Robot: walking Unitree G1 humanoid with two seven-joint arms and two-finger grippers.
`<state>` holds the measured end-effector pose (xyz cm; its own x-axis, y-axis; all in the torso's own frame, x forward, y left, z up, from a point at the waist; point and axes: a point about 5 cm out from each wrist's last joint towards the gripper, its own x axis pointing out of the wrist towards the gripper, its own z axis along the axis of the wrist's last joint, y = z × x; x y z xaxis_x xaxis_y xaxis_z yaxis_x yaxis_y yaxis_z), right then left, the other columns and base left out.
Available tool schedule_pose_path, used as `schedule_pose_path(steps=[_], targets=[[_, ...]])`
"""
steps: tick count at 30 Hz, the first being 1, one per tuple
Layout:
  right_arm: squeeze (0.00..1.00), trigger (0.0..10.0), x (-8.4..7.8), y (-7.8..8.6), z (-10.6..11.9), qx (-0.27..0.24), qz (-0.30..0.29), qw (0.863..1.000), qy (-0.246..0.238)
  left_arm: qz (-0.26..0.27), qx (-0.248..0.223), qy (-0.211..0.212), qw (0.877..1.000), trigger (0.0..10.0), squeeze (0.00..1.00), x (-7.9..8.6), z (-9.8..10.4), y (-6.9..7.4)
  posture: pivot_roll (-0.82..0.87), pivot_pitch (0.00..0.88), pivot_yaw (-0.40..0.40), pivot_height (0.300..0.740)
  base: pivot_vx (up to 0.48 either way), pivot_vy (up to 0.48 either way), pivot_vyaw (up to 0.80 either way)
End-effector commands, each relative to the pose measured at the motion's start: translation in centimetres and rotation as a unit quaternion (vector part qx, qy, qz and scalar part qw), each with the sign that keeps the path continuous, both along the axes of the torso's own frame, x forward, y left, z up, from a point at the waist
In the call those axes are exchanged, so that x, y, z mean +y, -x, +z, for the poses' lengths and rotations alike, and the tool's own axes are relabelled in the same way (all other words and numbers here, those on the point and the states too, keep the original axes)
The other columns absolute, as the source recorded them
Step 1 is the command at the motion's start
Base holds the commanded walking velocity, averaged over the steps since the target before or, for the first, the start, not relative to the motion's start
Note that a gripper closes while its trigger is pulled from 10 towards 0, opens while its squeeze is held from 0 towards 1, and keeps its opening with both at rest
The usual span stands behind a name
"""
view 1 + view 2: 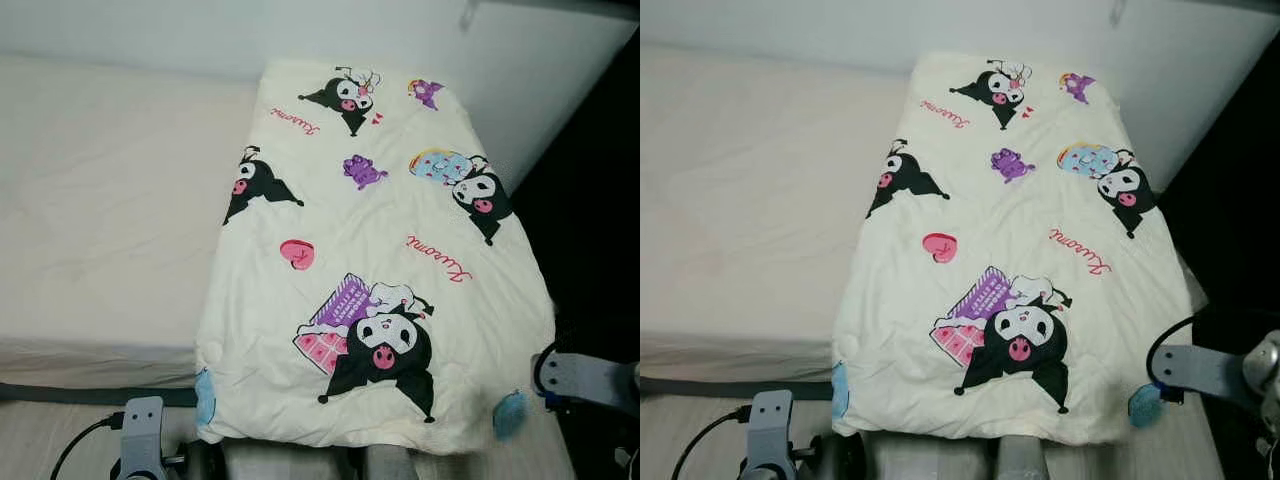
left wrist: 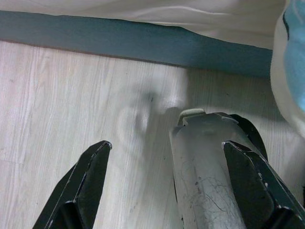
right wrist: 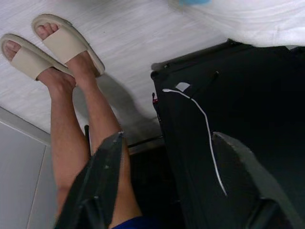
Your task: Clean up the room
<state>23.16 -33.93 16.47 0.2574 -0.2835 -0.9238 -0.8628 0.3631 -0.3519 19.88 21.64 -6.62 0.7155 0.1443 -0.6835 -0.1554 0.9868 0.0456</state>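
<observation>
Blanket: you have a cream blanket (image 1: 380, 250) printed with black-and-white cartoon figures, purple shapes, a pink heart and red script, spread flat along the right part of the bed, its near edge hanging over the foot of the bed toward you.
Bed: the mattress (image 1: 110, 210) to the left of the blanket is bare and pale; a white wall (image 1: 300, 30) runs behind it.
Blanket corners: you can see a light-blue patch at the near left corner (image 1: 205, 398) and another at the near right corner (image 1: 510, 412).
Left claw: your left claw (image 2: 167, 181) points down at the pale wood floor (image 2: 57, 105) just in front of the bed's grey base strip (image 2: 119, 38); its two black fingers stand spread apart with nothing held, and a silver robot leg (image 2: 205, 176) lies between them in that view.
Right claw: your right claw (image 3: 167, 186) hangs beside the bed's right side, fingers apart and empty, over a black case (image 3: 238, 119) with a thin white cord (image 3: 205, 129) on it.
Person: bare legs in beige slide sandals (image 3: 52, 47) stand on the floor beside that black case.
</observation>
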Motion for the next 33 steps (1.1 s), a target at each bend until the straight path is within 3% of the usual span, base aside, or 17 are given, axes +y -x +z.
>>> schedule_pose_path(steps=[1,2,3,4,5,6,7,8,9,10,11,13,15,17,24,28,33], targets=[[1.00,10.0,-0.1,-0.4,0.8,-0.029,-0.011,1.000,-0.002,-0.041,0.095,0.057,0.993,10.0,0.00,-3.3,-2.7,3.8,-0.23,0.170,-0.149,0.590,0.000,0.000,0.00],[1.00,10.0,1.6,-3.5,1.8,-0.151,-0.025,0.985,-0.079,-0.040,0.100,0.056,0.993,10.0,0.00,-3.2,-2.8,4.1,-0.23,0.163,-0.136,0.590,0.000,0.000,0.00],[1.00,10.0,1.6,-3.5,1.8,-0.151,-0.025,0.985,-0.079,-0.040,0.100,0.056,0.993,10.0,0.00,-3.2,-2.8,4.1,-0.23,0.163,-0.136,0.590,0.000,0.000,0.00],[1.00,10.0,2.5,-4.8,2.1,-0.200,-0.030,0.972,-0.117,-0.040,0.102,0.054,0.992,10.0,0.00,-3.1,-2.8,4.2,-0.23,0.162,-0.134,0.590,0.000,0.000,0.00],[0.44,10.0,3.9,-6.6,2.5,-0.267,-0.044,0.946,-0.179,-0.040,0.106,0.050,0.992,10.0,0.00,-3.0,-2.8,4.3,-0.22,0.157,-0.130,0.590,0.000,0.000,0.00],[0.44,10.0,3.9,-6.6,2.5,-0.267,-0.044,0.946,-0.179,-0.040,0.106,0.050,0.992,10.0,0.00,-3.0,-2.8,4.3,-0.22,0.157,-0.130,0.590,0.000,0.000,0.00],[0.00,10.0,7.1,-9.3,2.7,-0.361,-0.082,0.869,-0.328,-0.036,0.111,0.041,0.992,10.0,0.00,-2.6,-2.9,4.4,-0.21,0.153,-0.119,0.590,0.000,0.000,0.00],[0.00,10.0,7.1,-9.3,2.7,-0.361,-0.082,0.869,-0.328,-0.036,0.111,0.041,0.992,10.0,0.00,-2.6,-2.9,4.4,-0.21,0.153,-0.119,0.590,0.000,0.000,0.00],[0.00,10.0,8.4,-10.0,2.7,-0.381,-0.094,0.836,-0.384,-0.034,0.111,0.038,0.992,10.0,0.00,-2.5,-2.9,4.4,-0.21,0.153,-0.119,0.590,0.000,0.000,0.00],[0.00,10.0,9.9,-10.6,2.0,-0.388,-0.126,0.789,-0.460,-0.033,0.112,0.033,0.993,10.0,0.00,-2.3,-2.8,4.3,-0.20,0.148,-0.109,0.595,0.000,0.000,0.00],[0.00,10.0,9.9,-10.6,2.0,-0.388,-0.126,0.789,-0.460,-0.033,0.112,0.033,0.993,10.0,0.00,-2.3,-2.8,4.3,-0.20,0.148,-0.109,0.595,0.000,0.000,0.00],[0.00,10.0,12.8,-11.0,-1.2,-0.379,-0.183,0.721,-0.550,-0.023,0.114,0.030,0.993,10.0,0.00,-1.8,-2.7,4.1,-0.18,0.140,-0.091,0.605,0.000,0.000,0.00],[0.00,10.0,12.8,-11.0,-1.2,-0.379,-0.183,0.721,-0.550,-0.023,0.114,0.030,0.993,10.0,0.00,-1.8,-2.7,4.1,-0.18,0.140,-0.091,0.605,0.000,0.000,0.00],[0.00,10.0,15.5,-10.4,-5.5,-0.351,-0.239,0.683,-0.594,-0.021,0.116,0.025,0.993,10.0,0.00,-1.5,-2.6,3.8,-0.15,0.135,-0.072,0.615,0.000,0.000,0.00],[0.00,10.0,18.0,-9.7,-8.8,-0.340,-0.278,0.658,-0.612,-0.026,0.114,0.013,0.993,10.0,0.00,-0.9,-2.3,3.3,-0.15,0.122,-0.041,0.635,0.000,0.000,0.00],[0.00,10.0,18.2,-8.2,-12.5,-0.321,-0.289,0.703,-0.564,-0.022,0.106,0.011,0.994,10.0,0.00,-0.9,-1.9,2.5,-0.14,0.117,-0.040,0.655,0.000,0.000,0.00],[0.00,10.0,17.5,-6.1,-16.0,-0.297,-0.316,0.741,-0.513,-0.018,0.098,0.011,0.995,10.0,0.00,-0.8,-1.6,1.9,-0.13,0.111,-0.032,0.680,0.000,0.000,0.00]])
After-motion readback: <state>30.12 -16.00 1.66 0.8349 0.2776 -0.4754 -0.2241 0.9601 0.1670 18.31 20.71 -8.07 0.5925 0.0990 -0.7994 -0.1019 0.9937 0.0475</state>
